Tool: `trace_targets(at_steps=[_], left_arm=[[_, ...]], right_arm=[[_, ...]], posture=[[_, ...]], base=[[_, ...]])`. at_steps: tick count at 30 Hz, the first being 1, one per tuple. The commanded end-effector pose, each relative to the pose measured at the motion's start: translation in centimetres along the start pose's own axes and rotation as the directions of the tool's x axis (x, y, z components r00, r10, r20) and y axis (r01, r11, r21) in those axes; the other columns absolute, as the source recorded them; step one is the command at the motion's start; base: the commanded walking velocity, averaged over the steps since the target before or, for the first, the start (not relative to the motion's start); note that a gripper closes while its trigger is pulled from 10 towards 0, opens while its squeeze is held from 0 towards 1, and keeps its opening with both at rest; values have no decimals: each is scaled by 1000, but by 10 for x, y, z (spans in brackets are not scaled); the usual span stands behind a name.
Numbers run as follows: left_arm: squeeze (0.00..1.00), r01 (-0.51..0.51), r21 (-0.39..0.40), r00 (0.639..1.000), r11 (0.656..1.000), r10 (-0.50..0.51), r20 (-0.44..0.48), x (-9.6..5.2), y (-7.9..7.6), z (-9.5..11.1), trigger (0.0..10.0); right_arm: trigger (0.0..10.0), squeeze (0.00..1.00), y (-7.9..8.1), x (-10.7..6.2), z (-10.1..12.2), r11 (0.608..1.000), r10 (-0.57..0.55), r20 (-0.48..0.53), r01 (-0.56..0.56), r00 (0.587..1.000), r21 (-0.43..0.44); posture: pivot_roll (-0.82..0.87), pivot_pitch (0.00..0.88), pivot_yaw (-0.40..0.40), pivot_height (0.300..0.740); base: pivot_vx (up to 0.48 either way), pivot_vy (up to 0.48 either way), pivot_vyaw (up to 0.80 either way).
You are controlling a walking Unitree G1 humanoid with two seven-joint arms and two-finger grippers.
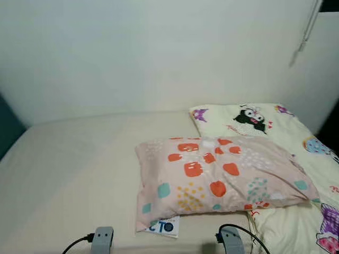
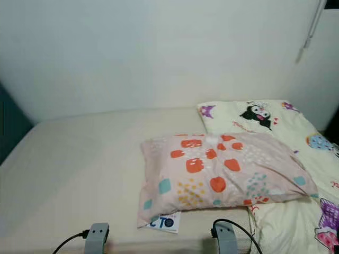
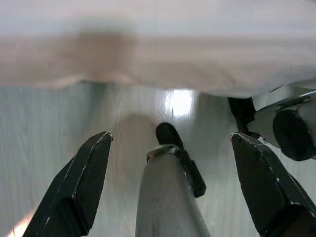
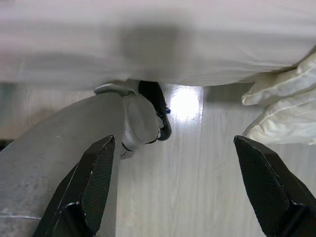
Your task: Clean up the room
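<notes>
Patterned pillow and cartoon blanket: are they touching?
Touching. The left eye view shows the pillow with its right end lying on the blanket, overlapping it.

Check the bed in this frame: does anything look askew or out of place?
Yes. The patterned pillow lies tilted across the mattress, overlapping the cartoon-print blanket. A small white card with blue print pokes out from under the pillow's near corner. Both grippers hang open over the floor.

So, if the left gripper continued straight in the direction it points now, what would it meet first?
The left gripper, fingers open, points down beside the bed edge. Between its fingers lies the robot's own leg, so it would probably meet that first, then the pale wooden floor. Depth is unclear here.
</notes>
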State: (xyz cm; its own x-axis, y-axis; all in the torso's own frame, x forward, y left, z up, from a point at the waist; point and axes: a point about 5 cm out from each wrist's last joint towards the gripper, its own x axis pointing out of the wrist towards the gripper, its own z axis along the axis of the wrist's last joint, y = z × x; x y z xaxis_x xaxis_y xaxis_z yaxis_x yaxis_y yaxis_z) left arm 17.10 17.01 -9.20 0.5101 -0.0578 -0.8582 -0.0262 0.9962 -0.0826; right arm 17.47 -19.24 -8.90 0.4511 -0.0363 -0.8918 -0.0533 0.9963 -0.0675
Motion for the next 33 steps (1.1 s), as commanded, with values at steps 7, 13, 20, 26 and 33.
trace_targets(at_steps=[7, 13, 20, 26, 33], left_arm=[[0, -39, 1, 999, 999, 39, -31, -2, 9, -7, 10000], [0, -41, 4, 999, 999, 41, -35, -2, 10, -7, 10000], [0, -44, 10, 998, 999, 45, -42, -2, 11, -8, 10000], [0, -49, 26, 998, 998, 51, -48, -2, 12, -9, 10000], [0, -90, 47, 994, 995, 92, -51, -3, 16, -10, 10000]], right_arm=[[10000, 0, 3, 0, -3, 1000, 10, -14, -10, 1000, -11], [10000, 0, 3, 0, -3, 999, 14, -19, -15, 1000, -35], [10000, 0, 4, 0, -4, 999, 20, -22, -21, 1000, -39], [10000, 0, 5, 0, -4, 999, 20, -23, -21, 1000, -35], [10000, 0, 5, 0, -4, 999, 22, -25, -23, 999, -29]], posture=[[-168, 0, 58, 700], [-164, 0, 55, 700], [-164, 0, 57, 700], [-166, 0, 58, 700], [-162, 0, 56, 700]], base=[[-115, 0, 0], [0, 0, -69], [0, 0, -763], [0, 0, -763], [0, 0, -758]])
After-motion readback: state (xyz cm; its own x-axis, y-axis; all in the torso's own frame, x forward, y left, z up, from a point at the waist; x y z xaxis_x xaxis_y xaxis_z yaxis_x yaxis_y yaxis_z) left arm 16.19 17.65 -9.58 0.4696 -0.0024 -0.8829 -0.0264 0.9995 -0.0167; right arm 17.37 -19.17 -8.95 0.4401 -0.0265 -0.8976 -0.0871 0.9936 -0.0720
